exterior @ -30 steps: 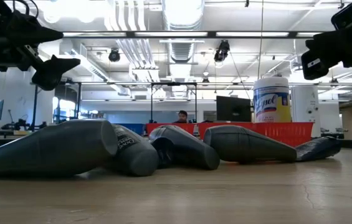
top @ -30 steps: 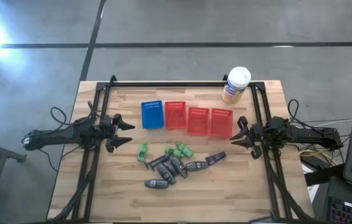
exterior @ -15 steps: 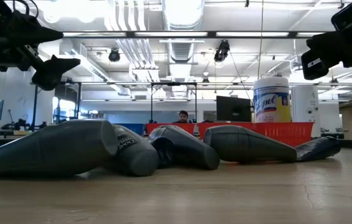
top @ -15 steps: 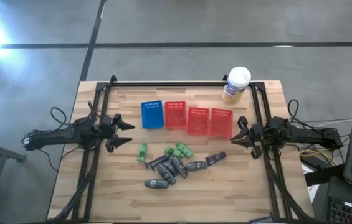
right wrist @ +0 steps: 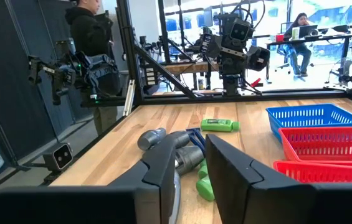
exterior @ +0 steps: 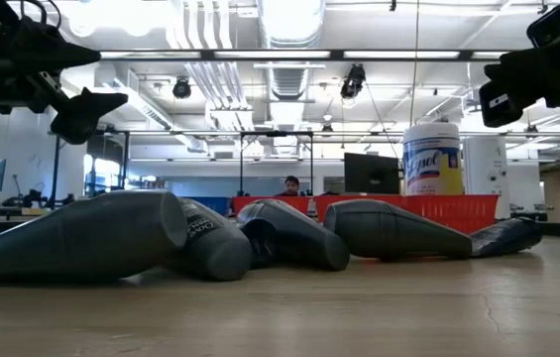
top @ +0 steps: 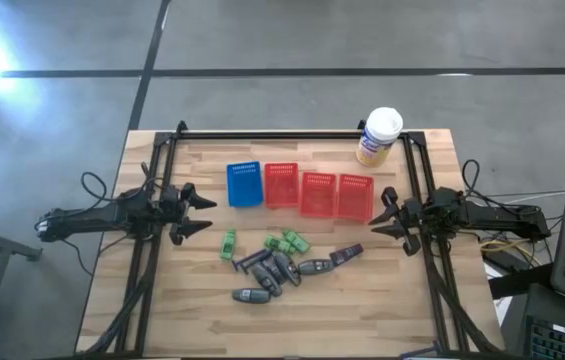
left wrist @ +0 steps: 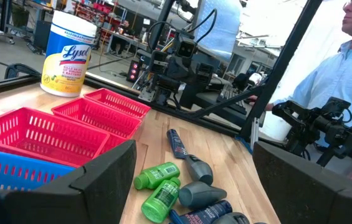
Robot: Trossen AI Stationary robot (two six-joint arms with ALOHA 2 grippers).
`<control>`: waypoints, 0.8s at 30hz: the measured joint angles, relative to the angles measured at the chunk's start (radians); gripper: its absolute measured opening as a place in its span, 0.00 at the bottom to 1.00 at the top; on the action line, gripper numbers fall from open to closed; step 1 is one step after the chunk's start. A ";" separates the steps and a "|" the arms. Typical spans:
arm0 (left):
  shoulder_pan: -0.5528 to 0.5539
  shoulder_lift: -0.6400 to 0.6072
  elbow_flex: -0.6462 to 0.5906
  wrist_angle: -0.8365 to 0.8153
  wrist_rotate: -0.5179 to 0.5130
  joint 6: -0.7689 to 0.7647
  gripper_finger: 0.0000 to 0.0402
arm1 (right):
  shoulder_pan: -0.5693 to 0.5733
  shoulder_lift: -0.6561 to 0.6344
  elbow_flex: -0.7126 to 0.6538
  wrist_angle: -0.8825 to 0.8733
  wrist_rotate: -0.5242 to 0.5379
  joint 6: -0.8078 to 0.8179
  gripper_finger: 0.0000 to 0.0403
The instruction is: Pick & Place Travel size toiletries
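Nothing is moving between the earlier pictures and this one: both arms are sitting exactly where they were, and the toiletries are lying as before. I am holding the left gripper [top: 194, 213] above the left side of the table [top: 162, 310], its fingers spread wide and carrying nothing, pointing in toward the middle. The right gripper [top: 385, 216] is hanging over the right side, just beside the outermost red basket [top: 355, 196], its fingers parted too and gripping nothing. Between the two grippers and nearer the front edge, the travel size toiletries are lying loose on the wood: one green bottle [top: 228, 243] is sitting alone on the left, a small clump of green bottles [top: 288, 241] is lying just right of it, and the dark grey tubes [top: 280, 268] are fanning out below them, several touching one another, with one dark tube [top: 253, 295] lying apart closest to the front. I am seeing four baskets in a row behind the pile, a blue basket [top: 244, 183] on the left and three red ones to its right, none of them holding anything I can make out. A yellow canister [top: 378, 136] with a white lid is standing upright at the far right corner.
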State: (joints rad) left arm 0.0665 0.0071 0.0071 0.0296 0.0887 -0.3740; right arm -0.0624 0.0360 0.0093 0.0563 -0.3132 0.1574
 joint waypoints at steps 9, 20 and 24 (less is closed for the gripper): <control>0.000 0.000 0.000 0.000 0.000 0.000 0.81 | 0.000 0.000 0.000 0.000 0.000 0.000 0.27; 0.000 0.000 0.000 0.000 0.000 0.000 0.81 | 0.000 0.000 0.000 0.000 0.000 0.000 0.33; 0.000 0.000 0.000 0.000 0.000 0.000 0.81 | 0.000 0.000 0.000 0.000 0.000 0.000 0.35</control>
State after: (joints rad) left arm 0.0664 0.0071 0.0071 0.0294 0.0889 -0.3740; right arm -0.0620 0.0360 0.0093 0.0563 -0.3130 0.1574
